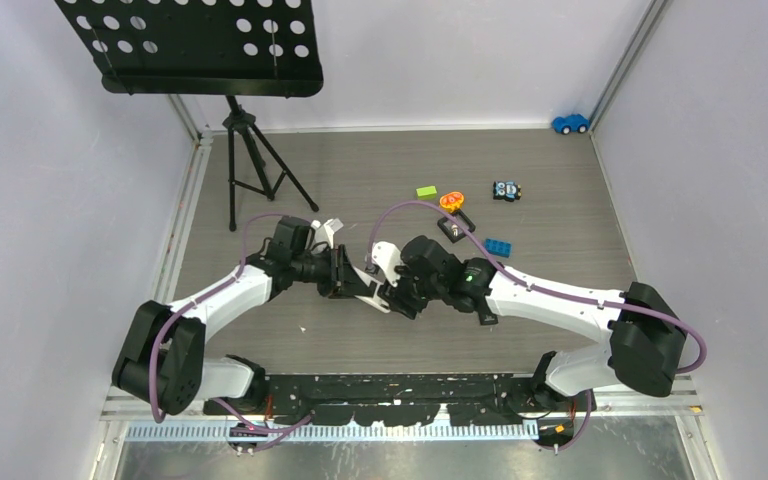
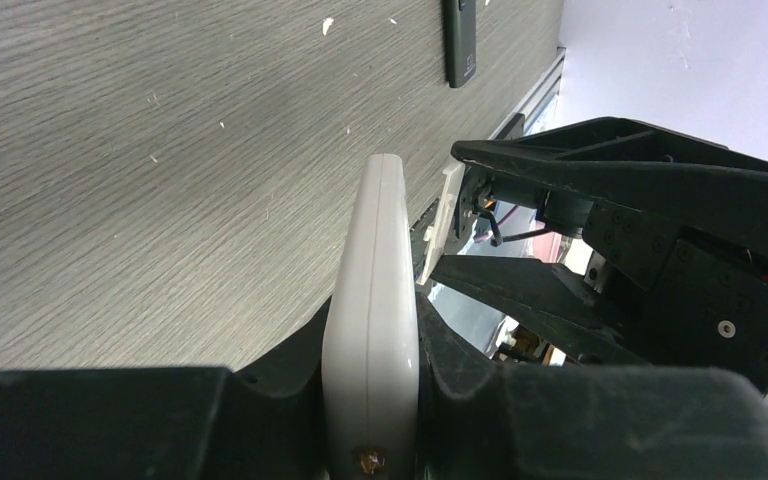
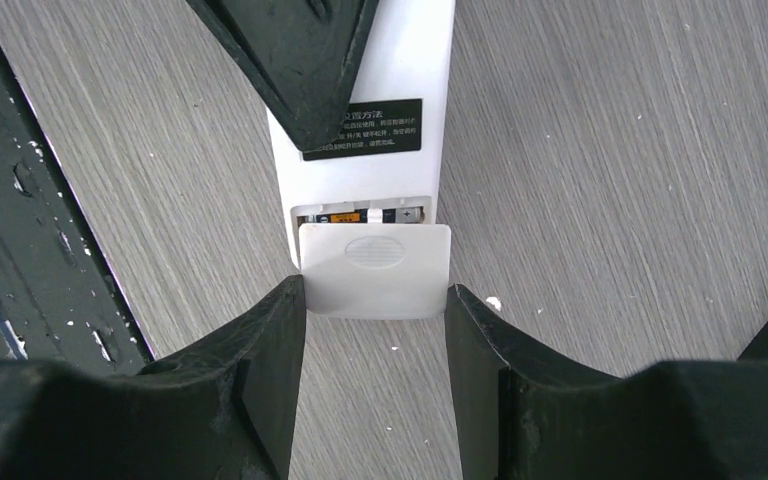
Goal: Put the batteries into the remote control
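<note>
Although the back cover [image 3: 375,270] hides most of the bay, the batteries [image 3: 365,215] show in the slot just above it, seated inside the white remote control [image 3: 360,180]. Right gripper [image 3: 375,300] pinches the back cover by its side edges, jaws about half apart. Left gripper [image 2: 370,350] is clamped nearly closed on the remote control's other end, over mid counter [image 3: 610,150].

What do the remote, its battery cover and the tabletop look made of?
The remote: white moulded plastic, smooth satin sheen, printed black label. The battery cover: same white plastic, matte, with a ribbed oval thumb patch. The tabletop: grey wood-grain, likely laminate, flat and dull; real wood cannot be ruled out.
</note>
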Available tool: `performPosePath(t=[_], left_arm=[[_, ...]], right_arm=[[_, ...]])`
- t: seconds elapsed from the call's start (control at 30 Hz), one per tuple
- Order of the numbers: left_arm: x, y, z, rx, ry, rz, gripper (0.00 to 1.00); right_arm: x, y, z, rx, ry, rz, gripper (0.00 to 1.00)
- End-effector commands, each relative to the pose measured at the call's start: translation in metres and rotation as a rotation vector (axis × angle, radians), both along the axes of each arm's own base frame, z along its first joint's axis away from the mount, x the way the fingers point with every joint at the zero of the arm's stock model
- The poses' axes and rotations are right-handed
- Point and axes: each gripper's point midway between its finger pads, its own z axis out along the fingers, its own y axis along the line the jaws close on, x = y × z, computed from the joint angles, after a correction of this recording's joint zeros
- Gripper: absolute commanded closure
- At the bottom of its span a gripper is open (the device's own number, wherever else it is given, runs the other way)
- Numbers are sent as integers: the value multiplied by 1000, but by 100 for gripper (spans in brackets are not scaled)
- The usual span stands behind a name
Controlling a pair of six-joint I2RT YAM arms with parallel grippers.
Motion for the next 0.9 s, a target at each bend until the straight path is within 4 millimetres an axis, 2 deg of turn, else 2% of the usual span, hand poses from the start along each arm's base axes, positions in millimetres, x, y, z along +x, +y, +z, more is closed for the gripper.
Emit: performPosePath(t=[0.0,0.87], left_arm=[[2,-4,15,-32,-44,-27,100],[4,-4,28,-44,-78,-8,100]], right_arm=[[4,20,22,69,-35,32,60],[1,19,6,15,5,22,60]])
